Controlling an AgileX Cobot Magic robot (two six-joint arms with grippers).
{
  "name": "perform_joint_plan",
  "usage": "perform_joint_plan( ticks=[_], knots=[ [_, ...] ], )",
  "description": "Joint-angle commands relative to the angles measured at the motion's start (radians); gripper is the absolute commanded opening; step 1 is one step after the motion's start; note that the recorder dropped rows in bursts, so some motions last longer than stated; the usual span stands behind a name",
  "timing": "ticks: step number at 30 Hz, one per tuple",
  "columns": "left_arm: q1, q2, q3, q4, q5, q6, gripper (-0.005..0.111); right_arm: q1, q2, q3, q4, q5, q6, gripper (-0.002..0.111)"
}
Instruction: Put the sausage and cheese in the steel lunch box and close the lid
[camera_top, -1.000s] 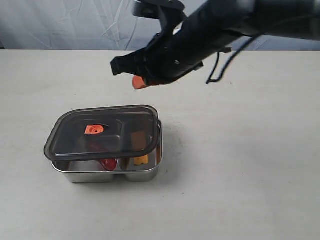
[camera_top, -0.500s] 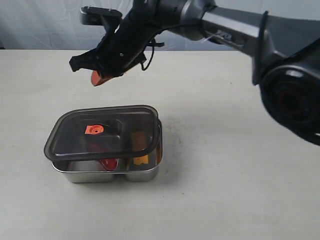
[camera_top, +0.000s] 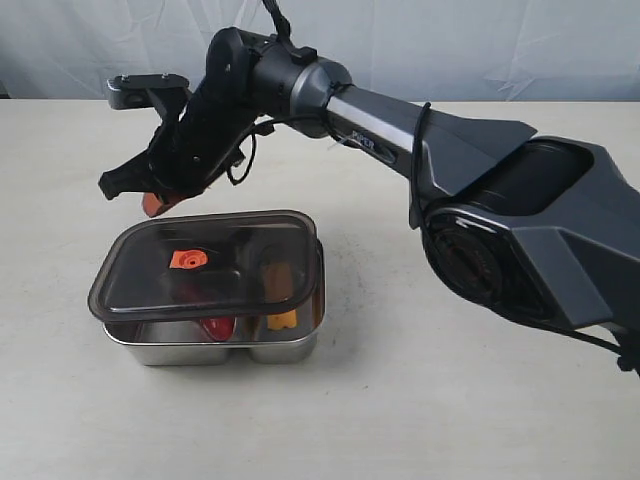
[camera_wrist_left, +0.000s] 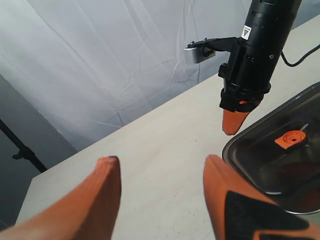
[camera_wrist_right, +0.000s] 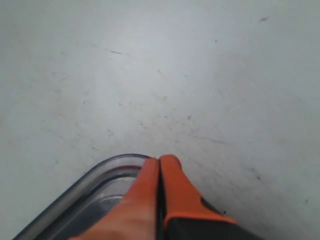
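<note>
The steel lunch box (camera_top: 215, 347) stands on the table with the dark lid (camera_top: 205, 262) lying on top, shifted a little left and sitting askew. Through and below the lid show the red sausage (camera_top: 215, 326) in the left compartment and the yellow cheese (camera_top: 284, 319) in the right one. The lid's orange valve tab (camera_top: 187, 259) faces up. My right gripper (camera_top: 155, 203) is shut and empty, hovering just above the lid's far left corner (camera_wrist_right: 117, 165). My left gripper (camera_wrist_left: 161, 172) is open and empty over bare table, left of the lid (camera_wrist_left: 280, 150).
The right arm (camera_top: 400, 120) stretches across the table from the right, passing above and behind the box. A white curtain (camera_top: 450, 40) hangs behind the table's far edge. Bare tabletop (camera_top: 470, 400) surrounds the box.
The right gripper has swept leftward and down, from above the table behind the box to just over the lid's far left corner. The box and lid have not moved.
</note>
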Motion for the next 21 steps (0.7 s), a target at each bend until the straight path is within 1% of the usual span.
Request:
perform_joint_plan(
  ticks=[1, 13, 21],
  knots=[
    [-0.009, -0.006, -0.005, 0.003, 0.003, -0.008, 0.049, -0.008, 0.006, -0.010, -0.053, -0.003, 0.011, 0.000],
    [-0.009, -0.006, -0.005, 0.003, 0.003, -0.008, 0.049, -0.008, 0.006, -0.010, -0.073, 0.114, 0.027, 0.000],
    [-0.009, -0.006, -0.005, 0.003, 0.003, -0.006, 0.049, -0.008, 0.006, -0.010, -0.077, 0.150, 0.059, 0.000]
  ],
)
